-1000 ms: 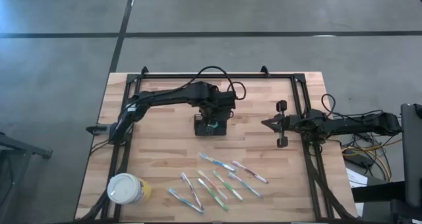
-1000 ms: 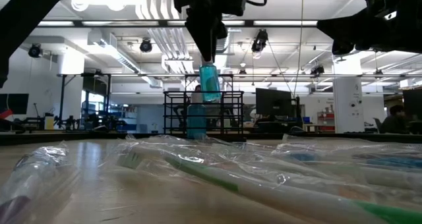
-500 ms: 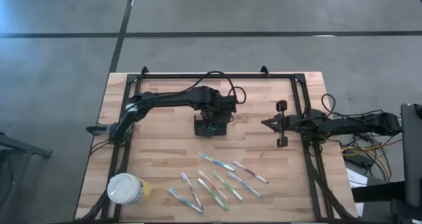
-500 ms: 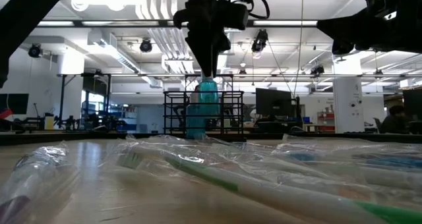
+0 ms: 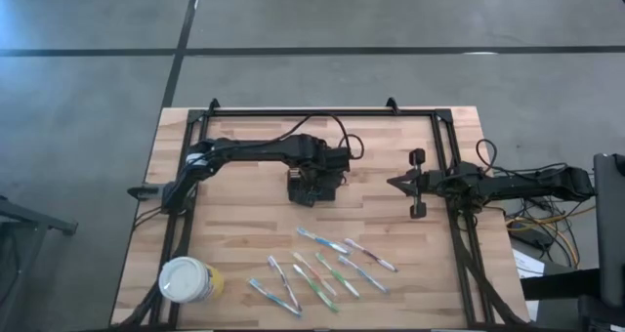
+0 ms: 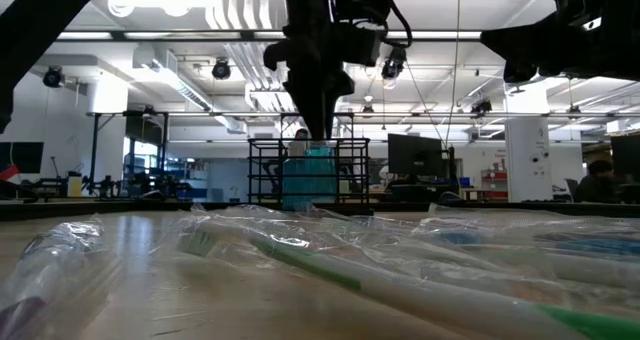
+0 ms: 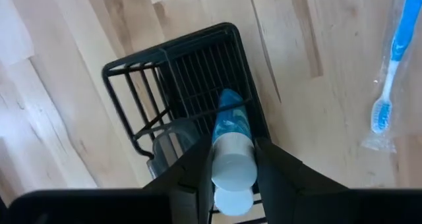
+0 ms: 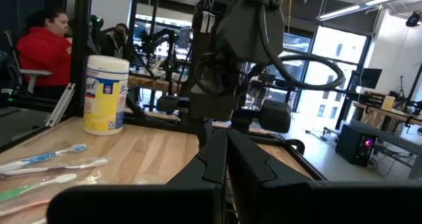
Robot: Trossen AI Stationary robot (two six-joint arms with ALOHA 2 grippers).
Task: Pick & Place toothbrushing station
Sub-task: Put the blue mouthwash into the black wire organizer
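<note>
While the left hand (image 7: 232, 184) grips the blue mouthwash bottle (image 7: 231, 128) by its white cap end, jaws part-closed on it, bottle base sits inside the black wire-mesh caddy (image 5: 311, 186) mid-worktop (image 5: 244, 225). Risks: bottle looks tilted, so on release it could lean on the wire rim and tip out, or snag betw. wires. If the hand presses down w/ bottle jammed, the light caddy may slide or topple. Right hand (image 5: 395, 183) is shut, holding nothing, parked near the right rail. Wrapped toothbrushes (image 5: 322, 269) lie well apart, nearer the front edge.
</note>
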